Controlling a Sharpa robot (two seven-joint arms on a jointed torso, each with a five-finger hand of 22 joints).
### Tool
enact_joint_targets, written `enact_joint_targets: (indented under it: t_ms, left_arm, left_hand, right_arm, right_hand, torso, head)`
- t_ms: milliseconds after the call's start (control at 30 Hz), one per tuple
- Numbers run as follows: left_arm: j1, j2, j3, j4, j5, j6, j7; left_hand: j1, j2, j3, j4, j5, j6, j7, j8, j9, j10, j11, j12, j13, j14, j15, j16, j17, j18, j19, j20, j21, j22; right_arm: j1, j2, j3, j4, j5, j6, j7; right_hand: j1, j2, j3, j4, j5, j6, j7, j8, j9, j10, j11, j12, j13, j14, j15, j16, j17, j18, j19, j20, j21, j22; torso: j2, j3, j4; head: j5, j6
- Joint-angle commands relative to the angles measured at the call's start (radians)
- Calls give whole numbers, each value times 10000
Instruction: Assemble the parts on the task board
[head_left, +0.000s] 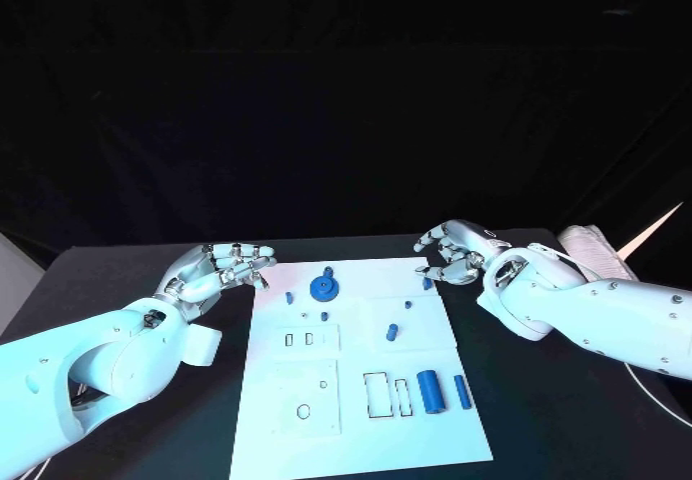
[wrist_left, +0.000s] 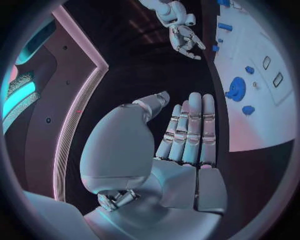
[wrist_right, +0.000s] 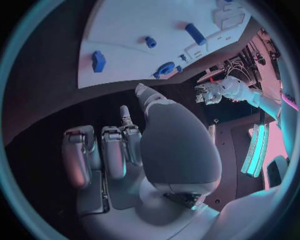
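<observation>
White task board (head_left: 433, 420) lies mid-desk with loose blue parts (head_left: 428, 389) in reach; left hand (head_left: 224, 268) and right hand (head_left: 457, 253) flank its far corners, fingers loosely curled, holding nothing.

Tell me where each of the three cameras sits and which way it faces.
Head view: on the robot's head, looking down at the task board; left hand and right hand flank its far corners.
Left wrist view: behind the left hand, facing the board's edge.
Right wrist view: behind the right hand, facing the board.
All views share the round blue part.
</observation>
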Motion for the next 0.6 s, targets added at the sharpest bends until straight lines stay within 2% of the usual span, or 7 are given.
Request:
enact_joint_targets:
  t_ms: [33,67,133,200,400,600]
  left_arm:
    - [2,21,5,52,6,445,183]
    - [2,18,5,62,-6,454,184]
    - [1,15,4,67,-19,454,191]
    - [0,14,4,60,-27,447,203]
    - [-2,11,4,11,-37,445,221]
    - [-3,21,3,-18,-42,443,224]
  left_hand:
    - [-43,61,-20,-68,-70,-48,-16,-48,14,25,-35,24,29,-80,4,54,-13,32,-80,-28,45,18]
    - [-43,61,-19,-70,-70,-49,-16,-49,15,32,-37,29,31,-79,2,58,-14,32,-81,-28,48,20]
    - [-44,61,-19,-70,-70,-49,-17,-49,15,34,-37,30,31,-79,2,59,-14,32,-82,-28,49,21]
    - [-43,60,-19,-71,-70,-50,-17,-49,15,35,-37,31,32,-79,1,60,-14,33,-83,-28,51,22]
    - [-31,54,-15,-87,-68,-55,-22,-52,17,20,-37,23,29,-82,-2,67,-18,35,-88,-29,61,28]
    - [-29,54,-13,-90,-68,-52,-23,-49,18,13,-37,20,28,-84,-1,68,-19,35,-90,-29,64,29]
  right_arm:
    - [-15,-180,-12,-148,559,1016,1048]
    - [-24,-254,-17,-248,586,1104,1130]
    - [-38,-332,-24,-400,615,1205,1217]
    - [-56,-377,-32,-552,634,1288,1277]
    - [-160,-347,-48,-792,656,1350,1366]
    - [-269,-158,-53,-1026,641,1354,1315]
  right_hand:
    - [116,-10,-23,-66,-18,-73,-9,-73,-15,197,38,-55,1619,814,47,11,1740,-141,1064,75,54,2627]
    - [147,-30,-41,-86,1,-80,-14,-84,-17,191,33,-63,1614,816,41,14,1748,-141,1064,71,54,2627]
    - [179,-37,-49,-105,27,-84,-19,-93,-19,190,28,-65,1614,817,37,17,1757,-141,1064,68,54,2627]
    - [224,-35,-51,-129,69,-84,-22,-101,-20,188,23,-69,1613,818,31,20,1766,-141,1064,63,54,2627]
    - [293,24,-20,-158,-1,-47,-28,-98,-15,241,17,-8,1671,843,18,61,1868,-141,1064,52,54,2627]
    - [354,56,13,-189,-24,-29,-29,-99,-14,257,14,9,1687,844,14,63,1870,-141,1064,47,54,2627]
  torso:
    - [14,33,-26]
    - [15,23,-24]
    - [24,34,-31]
    - [20,24,-24]
    - [9,19,2]
    - [13,-15,30]
  head:
    - [-67,-19]
    - [-67,-32]
    - [-62,-38]
    - [-93,-54]
    - [-124,-108]
    - [-111,-170]
